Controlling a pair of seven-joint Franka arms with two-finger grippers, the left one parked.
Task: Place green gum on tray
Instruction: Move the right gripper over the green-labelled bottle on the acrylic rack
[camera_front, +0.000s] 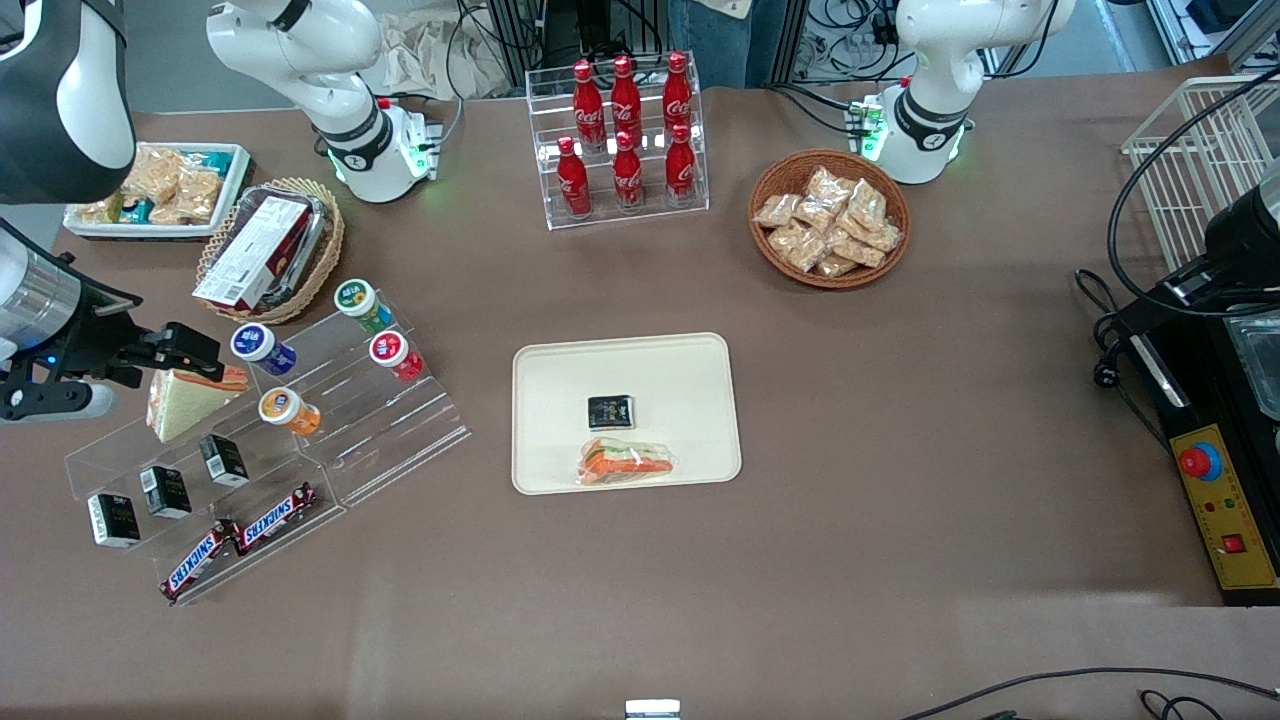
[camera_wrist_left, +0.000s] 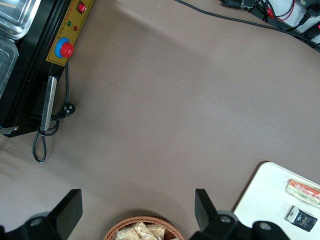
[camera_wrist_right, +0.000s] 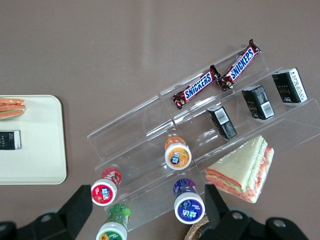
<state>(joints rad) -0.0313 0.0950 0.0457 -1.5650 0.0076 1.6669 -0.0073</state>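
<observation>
The green gum (camera_front: 362, 303) is a small green bottle with a white-rimmed lid. It lies on the top step of a clear acrylic rack (camera_front: 400, 430), and the right wrist view (camera_wrist_right: 115, 224) shows it between the finger spread, nearer one finger. The cream tray (camera_front: 680, 370) lies mid-table, apart from the rack, and holds a black packet (camera_front: 610, 411) and a wrapped sandwich (camera_front: 628, 462). It also shows in the right wrist view (camera_wrist_right: 42, 150) and the left wrist view (camera_wrist_left: 265, 192). My right gripper (camera_front: 192, 352) is open and empty. It hovers above the rack beside the blue-lidded bottle (camera_front: 260, 345), apart from the green gum.
On the rack are a red-lidded bottle (camera_front: 393, 352), an orange-lidded bottle (camera_front: 287, 409), a sandwich wedge (camera_front: 185, 398), black boxes and Snickers bars (camera_front: 275, 518). A wicker basket (camera_front: 325, 265), a white bin (camera_front: 238, 180), a cola rack (camera_front: 625, 140) and a snack basket (camera_front: 775, 180) stand farther back.
</observation>
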